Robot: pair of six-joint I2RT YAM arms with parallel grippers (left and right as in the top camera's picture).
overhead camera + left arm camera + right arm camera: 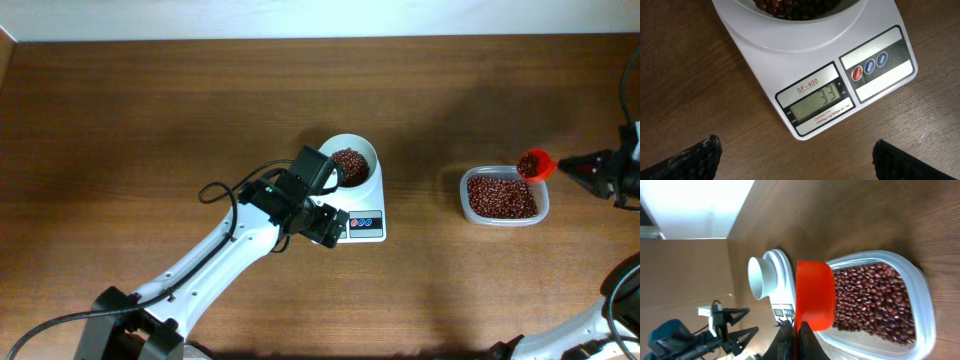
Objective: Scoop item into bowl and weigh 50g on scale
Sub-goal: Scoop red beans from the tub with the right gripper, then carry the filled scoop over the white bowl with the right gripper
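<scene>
The white bowl holds a heap of dark red-brown beans and stands on the white scale. In the left wrist view the scale's display reads 33, with the bowl's near rim and beans above it. My left gripper is open and empty over the table, just in front of the scale. My right gripper is shut on the handle of an orange scoop that holds beans above the tub's right end. The scoop's outside shows in the right wrist view.
A clear plastic tub full of beans sits right of the scale; it also shows in the right wrist view. The left arm stretches from the front left. Bare wood table lies around.
</scene>
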